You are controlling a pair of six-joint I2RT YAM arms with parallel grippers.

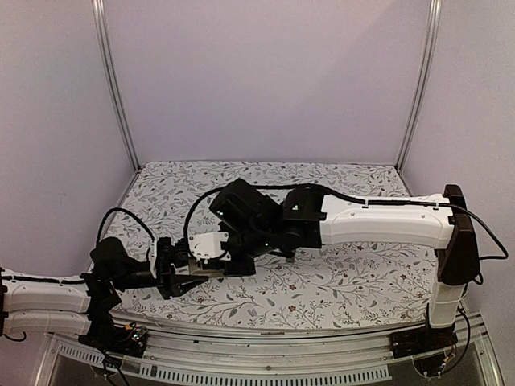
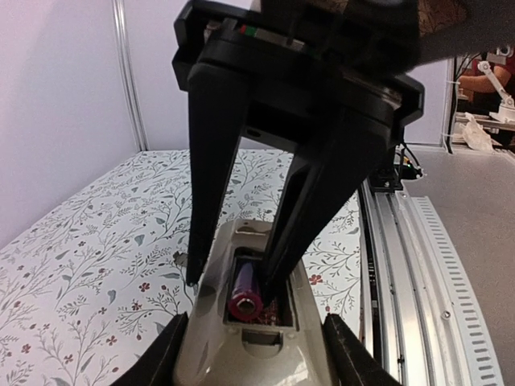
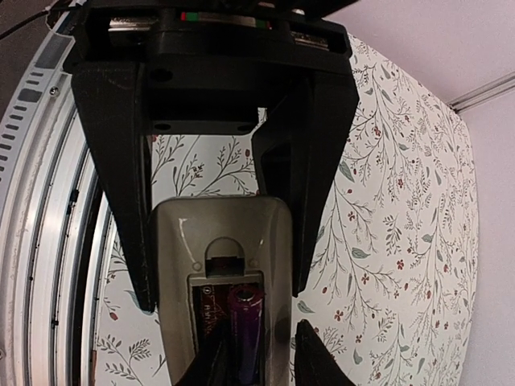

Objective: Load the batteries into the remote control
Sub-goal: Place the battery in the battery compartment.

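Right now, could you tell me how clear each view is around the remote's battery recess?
Top external: even light, but the remote control is small and shadowed. Left wrist: the right gripper blurs near the lens; the battery is fairly sharp. Right wrist: its fingers are black silhouettes, with faint glare on the remote's back.

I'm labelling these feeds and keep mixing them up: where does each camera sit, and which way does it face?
Top: above and behind the bases, facing down onto the table; left arm and right arm show.
Left wrist: on the left arm, facing along the left hand gripping the remote; right hand fills the top.
Right wrist: facing down past the right hand onto the remote.
Shared: both wrist views show the battery lying in the remote.
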